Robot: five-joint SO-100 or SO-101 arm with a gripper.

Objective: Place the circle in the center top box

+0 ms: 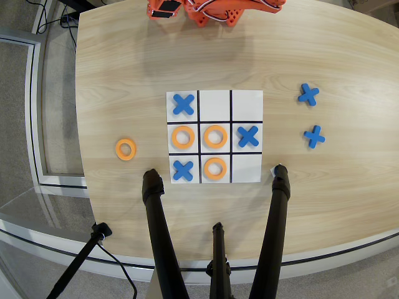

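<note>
A white 3x3 grid sheet [247, 104] lies in the middle of the wooden table. The middle cell of the row towards the black tripod legs holds an orange ring [215, 168], lying flat inside the lines. Two more orange rings lie in the middle row, in its left cell [182, 137] and its middle cell [215, 136]. Another orange ring [125, 149] lies loose on the table, left of the sheet. Only part of the orange arm [215, 11] shows at the top edge. Its gripper fingers are just in view.
Blue X pieces lie in three cells [183, 104], [248, 136], [182, 170]. Two loose X pieces [308, 94], [314, 136] lie on the table right of the sheet. Black tripod legs [156, 224], [277, 212] stand on the table's near edge.
</note>
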